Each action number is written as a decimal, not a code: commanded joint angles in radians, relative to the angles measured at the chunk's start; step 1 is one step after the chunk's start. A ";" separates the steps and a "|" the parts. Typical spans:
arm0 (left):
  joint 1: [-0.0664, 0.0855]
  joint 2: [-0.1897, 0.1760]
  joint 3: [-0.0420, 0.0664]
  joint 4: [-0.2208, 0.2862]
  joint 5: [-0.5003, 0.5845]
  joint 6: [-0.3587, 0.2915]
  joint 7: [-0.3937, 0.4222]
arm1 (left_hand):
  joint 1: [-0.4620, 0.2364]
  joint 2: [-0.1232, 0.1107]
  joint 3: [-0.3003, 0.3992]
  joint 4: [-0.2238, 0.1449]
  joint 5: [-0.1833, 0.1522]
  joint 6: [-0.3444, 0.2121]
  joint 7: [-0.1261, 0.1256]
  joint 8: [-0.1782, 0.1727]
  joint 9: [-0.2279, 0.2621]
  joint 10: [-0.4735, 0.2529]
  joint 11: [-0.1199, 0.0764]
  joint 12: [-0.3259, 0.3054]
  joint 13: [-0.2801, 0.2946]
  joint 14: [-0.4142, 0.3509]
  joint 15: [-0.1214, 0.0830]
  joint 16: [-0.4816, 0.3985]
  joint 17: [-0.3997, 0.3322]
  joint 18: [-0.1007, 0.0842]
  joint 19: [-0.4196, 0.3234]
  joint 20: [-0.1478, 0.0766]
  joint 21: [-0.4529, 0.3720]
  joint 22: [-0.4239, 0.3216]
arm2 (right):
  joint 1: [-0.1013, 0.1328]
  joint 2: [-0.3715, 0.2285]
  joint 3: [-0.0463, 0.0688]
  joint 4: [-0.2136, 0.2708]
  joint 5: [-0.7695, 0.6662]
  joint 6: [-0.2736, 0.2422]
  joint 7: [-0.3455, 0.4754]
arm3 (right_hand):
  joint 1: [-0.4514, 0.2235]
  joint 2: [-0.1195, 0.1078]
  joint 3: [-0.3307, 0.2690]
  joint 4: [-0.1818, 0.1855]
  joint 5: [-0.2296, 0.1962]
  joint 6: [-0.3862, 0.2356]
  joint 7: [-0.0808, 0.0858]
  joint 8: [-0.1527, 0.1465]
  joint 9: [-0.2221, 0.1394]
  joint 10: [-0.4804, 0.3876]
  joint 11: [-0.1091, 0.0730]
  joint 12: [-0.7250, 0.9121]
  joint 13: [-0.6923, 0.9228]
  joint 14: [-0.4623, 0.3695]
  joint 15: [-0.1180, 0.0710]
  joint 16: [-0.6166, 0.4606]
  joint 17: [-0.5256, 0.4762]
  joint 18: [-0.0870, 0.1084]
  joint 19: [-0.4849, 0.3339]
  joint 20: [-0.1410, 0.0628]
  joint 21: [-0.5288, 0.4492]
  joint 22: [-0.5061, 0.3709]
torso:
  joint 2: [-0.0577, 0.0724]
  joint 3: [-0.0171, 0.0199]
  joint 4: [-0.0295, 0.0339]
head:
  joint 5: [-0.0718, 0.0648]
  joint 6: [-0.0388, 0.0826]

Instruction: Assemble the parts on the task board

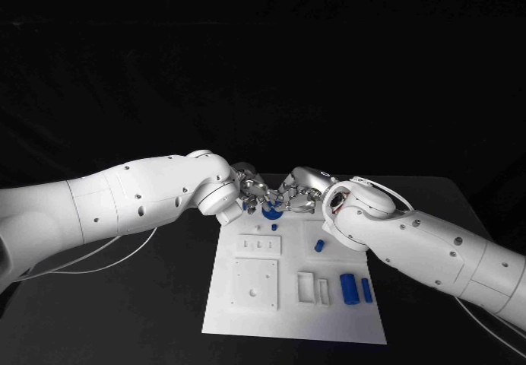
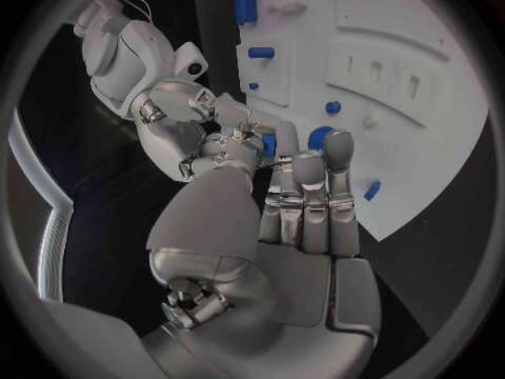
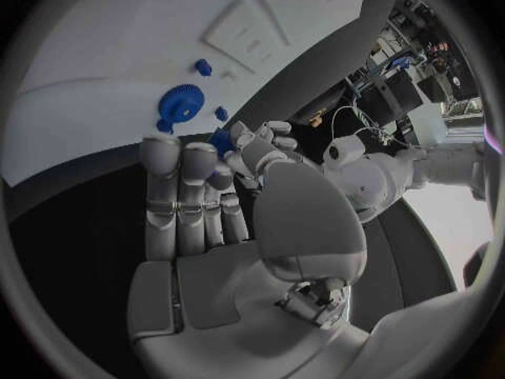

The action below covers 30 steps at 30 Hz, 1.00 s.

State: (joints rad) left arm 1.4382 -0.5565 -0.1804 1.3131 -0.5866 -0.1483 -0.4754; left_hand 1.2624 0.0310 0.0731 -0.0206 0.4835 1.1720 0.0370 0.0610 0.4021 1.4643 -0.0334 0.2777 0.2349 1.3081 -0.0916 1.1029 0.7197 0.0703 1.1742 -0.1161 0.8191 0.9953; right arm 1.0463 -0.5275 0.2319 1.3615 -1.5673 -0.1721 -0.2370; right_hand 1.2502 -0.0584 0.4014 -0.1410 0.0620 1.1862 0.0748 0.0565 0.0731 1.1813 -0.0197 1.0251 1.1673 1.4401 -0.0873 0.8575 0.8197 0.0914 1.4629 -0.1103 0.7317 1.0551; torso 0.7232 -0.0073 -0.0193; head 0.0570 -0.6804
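Note:
The white task board (image 1: 329, 319) lies along the middle of the table. My left hand (image 1: 250, 194) and right hand (image 1: 302, 194) meet fingertip to fingertip over its far end. A small blue part (image 3: 222, 139) sits between the fingertips of both hands, and it shows beside my left hand's thumb as the blue part (image 2: 269, 146). Just below them a blue gear (image 1: 272, 214) lies on the board, with a small blue peg (image 1: 274, 226) next to it. Which hand bears the part's weight is hidden.
More blue parts lie on the board: one short piece (image 1: 319, 245) near the middle and two long pieces (image 1: 349, 289) at the near right. Raised white blocks (image 1: 255, 283) with holes stand on the board's left half. White cables (image 1: 99, 258) trail on the table.

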 commanded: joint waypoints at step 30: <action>0.000 -0.002 0.000 0.011 0.048 0.028 0.046 | -0.183 -0.027 0.307 -0.171 0.186 0.057 -0.036 0.005 0.437 0.049 -0.034 0.114 0.036 0.066 -0.023 0.098 0.143 -0.010 0.040 -0.018 -0.048 0.097 | 0.000 0.008 0.000 -0.002 -0.007 -0.004 0.017 | 0.006 -0.011 -0.030 0.011 0.060 0.002 -0.004 0.007 0.000 -0.012 0.001 -0.010 -0.012 0.004 -0.001 -0.010 0.005 0.023 0.052 0.002 -0.011 -0.008 | 0.000 0.0010 0.0002 | -0.003 -0.001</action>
State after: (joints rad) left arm 1.4370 -0.5644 -0.1827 1.3149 -0.5387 -0.1474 -0.4640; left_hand 1.0741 0.0115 0.2893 -0.0960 0.6651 1.1768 0.0431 0.0636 0.5799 1.4659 -0.0618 0.3881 0.2692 1.3688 -0.1142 1.1967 0.8616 0.0687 1.2083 -0.1356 0.7774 1.0910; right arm 1.0480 -0.5225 0.2332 1.3577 -1.5690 -0.1722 -0.2344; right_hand 1.2531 -0.0661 0.3753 -0.1308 0.1163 1.1889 0.0716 0.0608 0.0727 1.1751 -0.0185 1.0176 1.1560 1.4401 -0.0873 0.8510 0.8234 0.1044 1.4629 -0.1102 0.7237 1.0482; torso 0.7228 -0.0065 -0.0196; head 0.0549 -0.6822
